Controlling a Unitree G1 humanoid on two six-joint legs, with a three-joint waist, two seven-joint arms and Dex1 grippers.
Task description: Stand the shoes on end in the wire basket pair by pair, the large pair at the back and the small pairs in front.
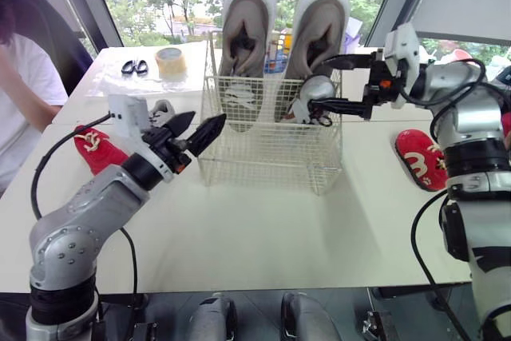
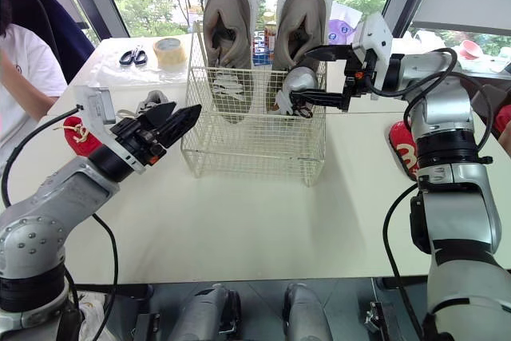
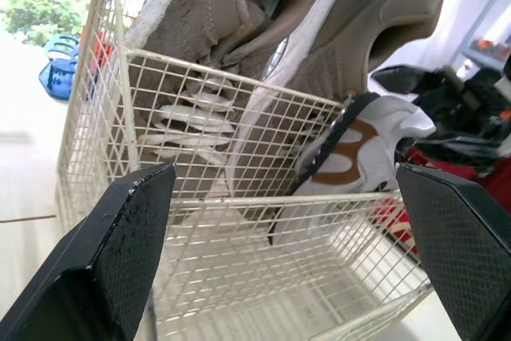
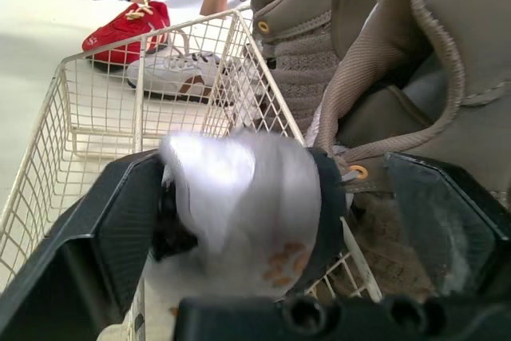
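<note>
loosely, white shoe point(image 1: 318, 90) inside right tool point(image 1: 319, 83)

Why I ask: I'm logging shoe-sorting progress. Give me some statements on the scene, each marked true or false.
1. The large tan pair stands on end at the back of the wire basket. True.
2. The left gripper holds a red shoe. False: it is open and empty, beside the basket.
3. A small white shoe sits between the right gripper's open fingers, in front of the large pair. True.
4. Both red shoes are in the basket. False: the left red shoe and the right red shoe lie on the table, outside it.
</note>
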